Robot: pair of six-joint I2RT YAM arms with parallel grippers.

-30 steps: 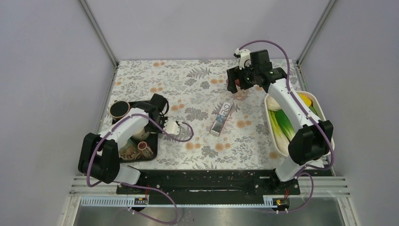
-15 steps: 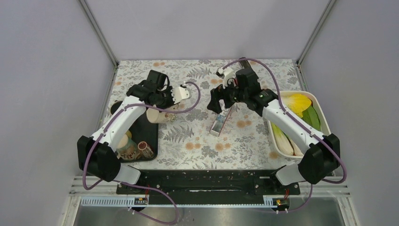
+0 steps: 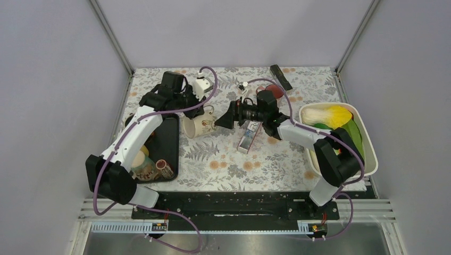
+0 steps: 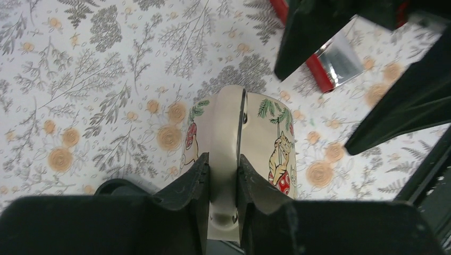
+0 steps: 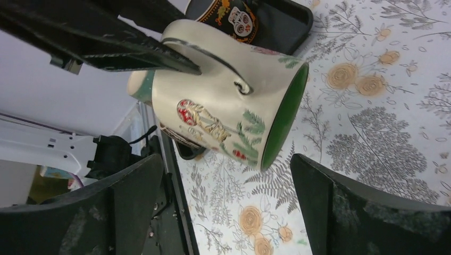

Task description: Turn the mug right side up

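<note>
The jaws of the left gripper (image 4: pixel 223 178) are clamped on the handle of the mug (image 4: pixel 268 143), which is held on its side over the worktop (image 3: pixel 228 164) just beside the black tray (image 3: pixel 170 135); the jaws of the right gripper (image 3: pixel 225 121) are spread wide near the mug, nothing gripped. Cups (image 3: pixel 143 164) are kept in the tray, leafy vegetables (image 3: pixel 332 114) in the white tub (image 3: pixel 374 159). The left arm (image 3: pixel 133 133) is stretched forward, the right arm (image 3: pixel 300 135) bent low leftward.
</note>
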